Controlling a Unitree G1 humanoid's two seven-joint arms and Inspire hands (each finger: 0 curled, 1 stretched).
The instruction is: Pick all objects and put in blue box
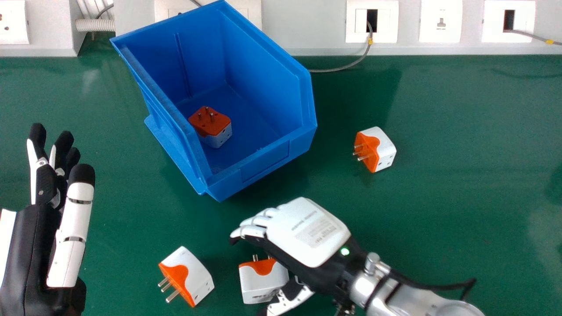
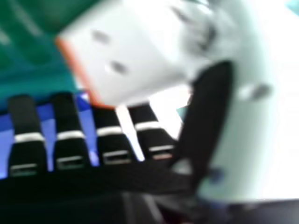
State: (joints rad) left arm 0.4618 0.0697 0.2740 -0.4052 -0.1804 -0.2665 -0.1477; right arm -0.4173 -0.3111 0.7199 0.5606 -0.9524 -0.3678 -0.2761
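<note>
Left hand (image 1: 30, 245) held at the left, opened out, fingers pointed far. Near-left adapter (image 1: 196, 276) laid with prongs leftward. Blue box (image 1: 263, 163) placed farther off, one boxed adapter (image 1: 216, 127) contained, prongs up. Middle adapter (image 1: 261, 285) flanked by fingers and thumb of right hand (image 1: 307, 232), back upward, fingers extended wide (contact cannot be told). Right-hand adapter (image 1: 384, 147) seen right of box.

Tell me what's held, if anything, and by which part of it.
The left hand holds nothing. The right hand does not yet grip the boxy white-and-orange plug adapter beside its thumb.
</note>
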